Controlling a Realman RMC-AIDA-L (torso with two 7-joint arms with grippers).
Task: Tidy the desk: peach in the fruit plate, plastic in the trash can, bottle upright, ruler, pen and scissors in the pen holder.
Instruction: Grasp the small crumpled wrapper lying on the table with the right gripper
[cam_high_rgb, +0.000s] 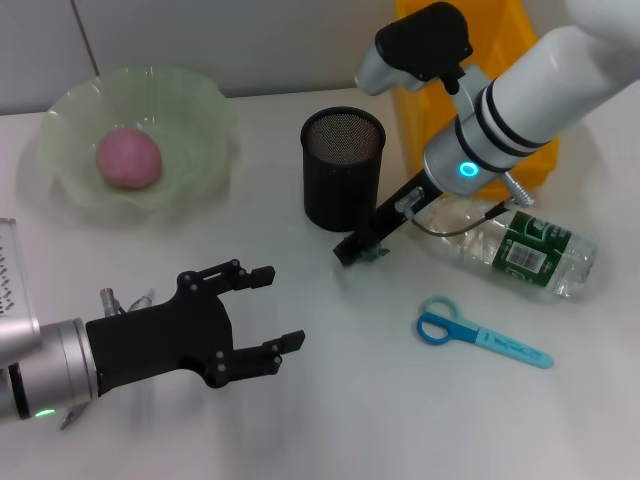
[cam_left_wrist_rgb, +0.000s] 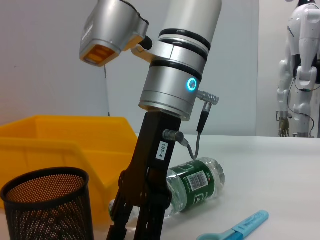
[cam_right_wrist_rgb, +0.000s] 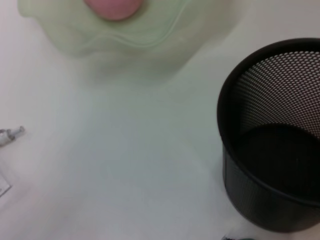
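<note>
1. White desk (cam_high_rgb: 330, 400) spreading under both arms, with a pale wall behind and a yellow bin (cam_high_rgb: 470, 60), presumably the trash can, standing at the far right.
2. Peach (cam_high_rgb: 128, 157) is already lying in the green fruit plate (cam_high_rgb: 70, 120) at the far left; that step looks done.
3. Black mesh pen holder (cam_high_rgb: 343, 168) is standing at the desk's middle; from the right wrist view it appears empty.
4. Right gripper (cam_high_rgb: 360, 247) is reaching down to the desk just beside the holder's base, with something small and greenish at its tips; what it is cannot be told, but the tips are open.
5. Left gripper (cam_high_rgb: 268, 312) is hovering low at the near left with its fingers spread apart, holding nothing.
6. Clear bottle (cam_high_rgb: 515, 250) is lying on its side behind the right arm; blue scissors (cam_high_rgb: 480, 335) are lying flat nearer the front.
7. Small clear objects (cam_high_rgb: 120, 298) are lying partly hidden by the left gripper; their identity is uncertain.
8. Judged step: the right arm is picking up an item by the holder; next it needs a firm hold, a lift above the rim, and a drop inside.
</note>
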